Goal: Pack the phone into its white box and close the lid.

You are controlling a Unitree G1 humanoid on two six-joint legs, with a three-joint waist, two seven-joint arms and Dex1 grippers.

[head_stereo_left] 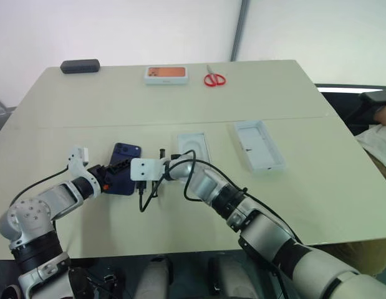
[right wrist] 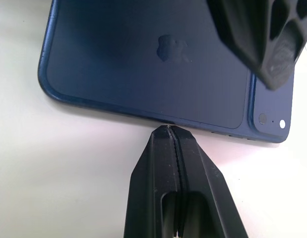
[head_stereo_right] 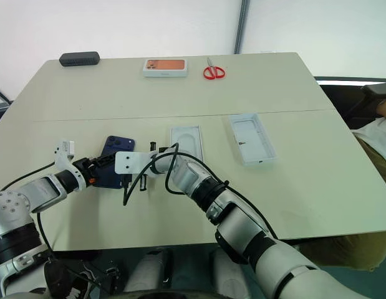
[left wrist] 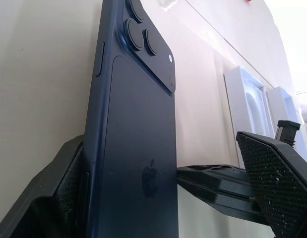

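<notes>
The navy-blue phone (head_stereo_left: 123, 169) is lying back-up on the counter (head_stereo_left: 180, 106), left of the white box (head_stereo_left: 259, 145), with the left gripper (left wrist: 158, 188) straddling it on wide-open jaws while the right gripper (right wrist: 173, 130), jaws pressed closed, is touching its long edge.

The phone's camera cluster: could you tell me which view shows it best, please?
The left wrist view: the phone fills it, lenses close. The right wrist view catches just the cluster's edge; the eye views show it small.
</notes>
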